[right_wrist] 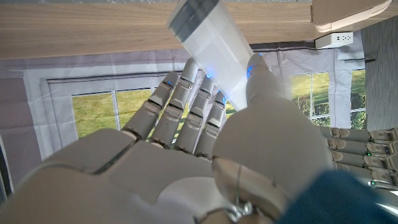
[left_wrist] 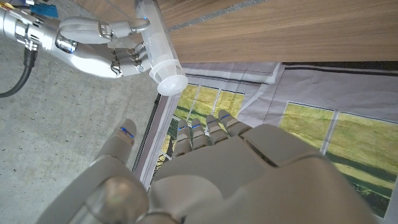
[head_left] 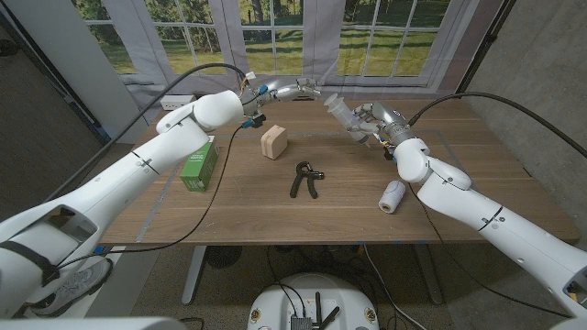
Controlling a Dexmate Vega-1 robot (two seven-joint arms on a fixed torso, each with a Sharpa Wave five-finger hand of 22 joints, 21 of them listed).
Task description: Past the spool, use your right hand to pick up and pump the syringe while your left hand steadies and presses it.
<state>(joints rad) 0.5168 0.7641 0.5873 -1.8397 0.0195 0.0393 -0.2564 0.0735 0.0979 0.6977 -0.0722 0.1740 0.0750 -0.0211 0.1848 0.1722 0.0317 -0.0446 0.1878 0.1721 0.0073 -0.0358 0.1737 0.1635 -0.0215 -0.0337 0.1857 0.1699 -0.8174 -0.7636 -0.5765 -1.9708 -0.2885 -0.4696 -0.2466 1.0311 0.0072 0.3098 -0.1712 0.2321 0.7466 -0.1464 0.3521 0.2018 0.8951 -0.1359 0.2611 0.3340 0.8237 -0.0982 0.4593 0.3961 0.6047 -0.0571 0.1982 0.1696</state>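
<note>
My right hand (head_left: 371,123) holds a clear plastic syringe (head_left: 338,109) in the air above the table's far side, tilted with one end up and toward the left hand. The right wrist view has its fingers and thumb wrapped around the syringe barrel (right_wrist: 211,46). In the left wrist view the right hand (left_wrist: 99,46) grips the syringe (left_wrist: 155,43), whose round flanged end (left_wrist: 171,81) faces my left hand (left_wrist: 217,174). My left hand (head_left: 293,90) reaches toward that end with fingers spread, holding nothing, with a small gap between them. A white spool (head_left: 393,195) lies on the table under my right forearm.
A black hand-grip tool (head_left: 305,177) lies mid-table, with a tan block (head_left: 273,142) behind it. A green box (head_left: 199,165) sits under my left forearm. Windows and a grey curtain stand behind the wooden table (head_left: 275,215). A power strip (right_wrist: 336,39) is on the table's far left corner.
</note>
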